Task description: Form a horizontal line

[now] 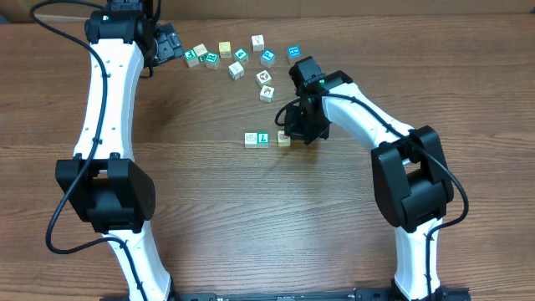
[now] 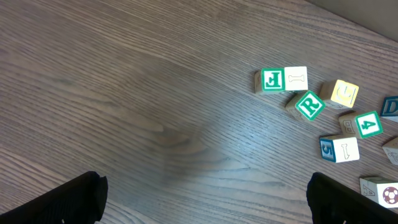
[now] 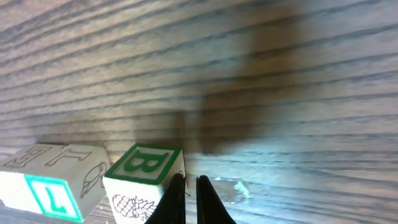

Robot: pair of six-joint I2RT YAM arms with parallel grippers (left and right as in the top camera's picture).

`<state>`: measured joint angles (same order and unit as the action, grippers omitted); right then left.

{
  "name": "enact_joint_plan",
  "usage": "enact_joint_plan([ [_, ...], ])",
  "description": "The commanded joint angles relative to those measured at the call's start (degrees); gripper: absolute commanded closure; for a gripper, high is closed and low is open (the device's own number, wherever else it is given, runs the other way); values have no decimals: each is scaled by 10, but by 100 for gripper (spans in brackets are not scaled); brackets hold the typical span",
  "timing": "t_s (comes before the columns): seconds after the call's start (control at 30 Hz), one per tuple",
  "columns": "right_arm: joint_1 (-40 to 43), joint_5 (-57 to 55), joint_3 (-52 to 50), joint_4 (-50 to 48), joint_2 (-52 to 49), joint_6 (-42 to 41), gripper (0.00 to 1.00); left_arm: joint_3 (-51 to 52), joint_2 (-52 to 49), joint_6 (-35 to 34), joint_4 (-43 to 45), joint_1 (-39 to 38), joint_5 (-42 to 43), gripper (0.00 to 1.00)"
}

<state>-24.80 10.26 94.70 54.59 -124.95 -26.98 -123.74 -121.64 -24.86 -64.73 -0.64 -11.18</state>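
In the overhead view the horizontal line (image 1: 265, 139) is a short row at mid-table: a white cube (image 1: 251, 139), a teal-faced cube (image 1: 264, 138) and a tan cube (image 1: 284, 139). My right gripper (image 1: 294, 134) sits at the row's right end, low over the table. In the right wrist view it (image 3: 191, 180) is shut, holding nothing, one fingertip against the right side of the cube with a green B and a pineapple (image 3: 146, 180). A teal L cube (image 3: 53, 190) stands left of that. My left gripper (image 1: 170, 42) hovers open at the far left, empty (image 2: 202, 202).
A loose cluster of small cubes (image 1: 238, 60) arcs across the far middle of the table, ending near the right arm's wrist. In the left wrist view these include a J cube (image 2: 272, 79), an R cube (image 2: 309, 104) and a yellow cube (image 2: 344, 93).
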Motion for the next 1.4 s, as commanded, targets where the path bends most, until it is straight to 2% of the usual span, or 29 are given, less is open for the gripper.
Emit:
enact_joint_plan([
  [0.0, -10, 10, -5, -3, 16, 2, 96, -7, 2, 7, 1, 0, -2, 0],
  [1.37, -16, 19, -5, -16, 16, -31, 96, -7, 2, 7, 1, 0, -2, 0],
])
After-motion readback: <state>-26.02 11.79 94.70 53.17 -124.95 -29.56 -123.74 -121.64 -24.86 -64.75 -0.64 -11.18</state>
